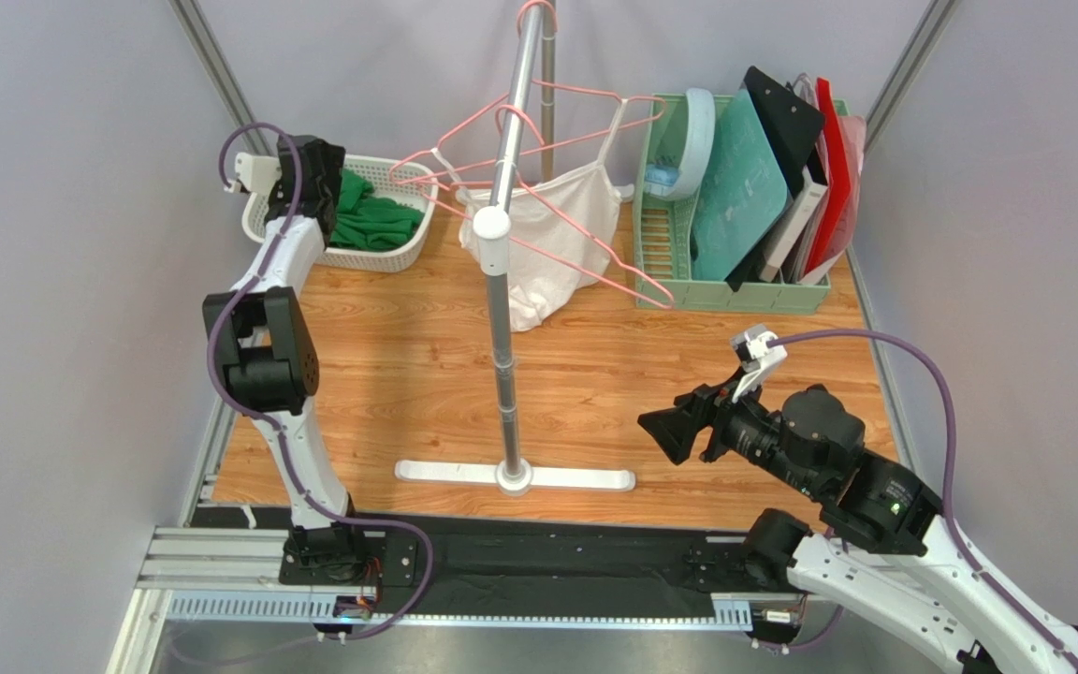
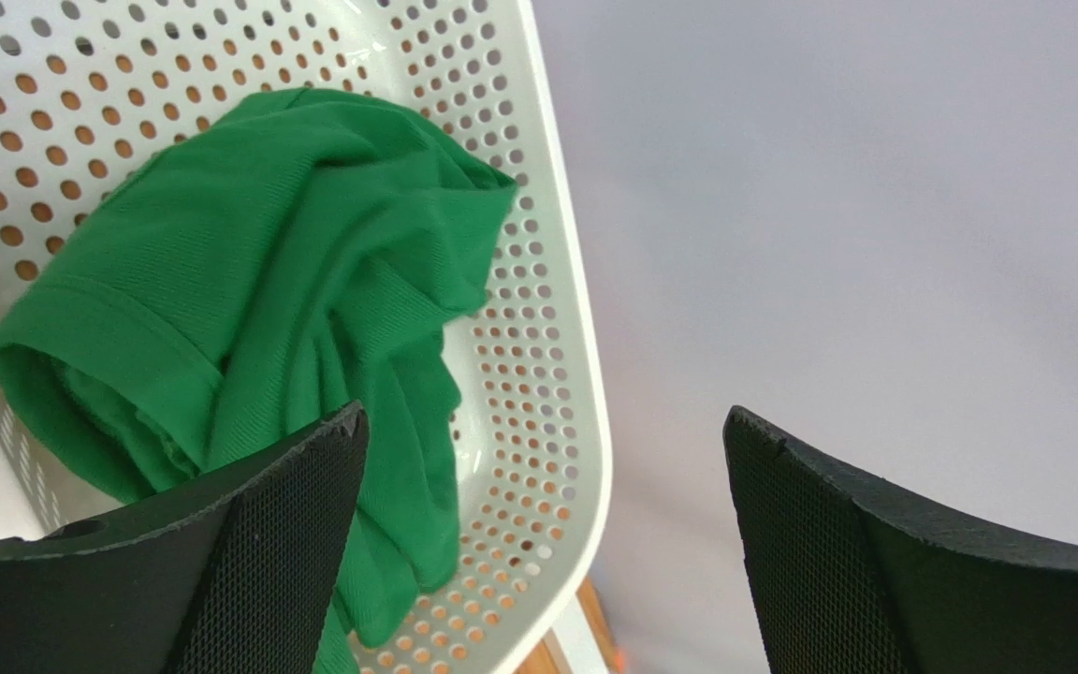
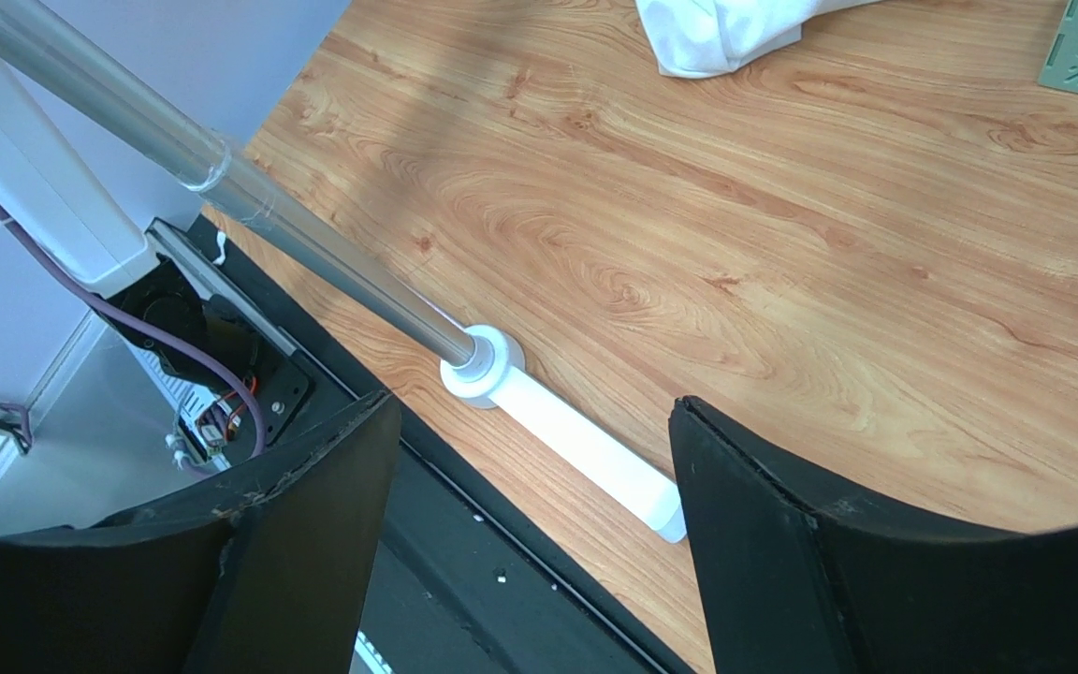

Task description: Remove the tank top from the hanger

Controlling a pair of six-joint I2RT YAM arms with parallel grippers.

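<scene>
The left arm point(image 1: 282, 274) reached far left of the rack pole point(image 1: 504, 337), with the left gripper point(image 2: 545, 412) spread wide and empty. The right arm point(image 1: 840, 485) crouched low to the pole's right; the right gripper point(image 3: 534, 405) gaped toward its base, empty.

Robot lab cell: grey partition walls point(image 1: 67, 141), aluminium rail point(image 1: 207, 558) fronting a wood-look tabletop point(image 1: 390, 351) (staged household props on it).
</scene>
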